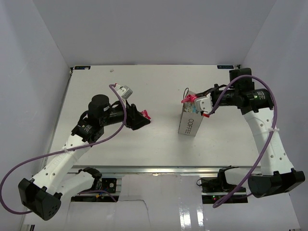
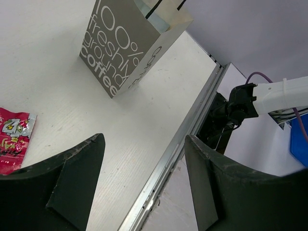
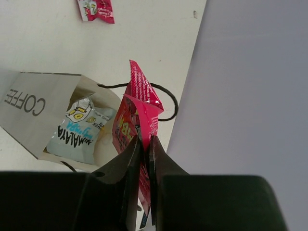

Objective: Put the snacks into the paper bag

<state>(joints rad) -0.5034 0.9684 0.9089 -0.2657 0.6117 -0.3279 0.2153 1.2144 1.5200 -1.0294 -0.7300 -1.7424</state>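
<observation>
Right of centre in the overhead view, upright on the desk (image 1: 144, 144), a white paper bag (image 1: 188, 120) with a pale blue packet (image 3: 79, 130) inside, a red packet (image 3: 139, 115) pinched in the right jaws above its open top, left jaws parted and empty near a second red packet (image 2: 12, 139) lying left of centre.

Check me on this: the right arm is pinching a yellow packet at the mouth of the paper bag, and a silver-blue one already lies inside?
Not quite. The right gripper is pinching a red-pink packet, not a yellow one, as the right wrist view shows. The rest holds: it is at the mouth of the paper bag, with a silver-blue packet inside.
</observation>
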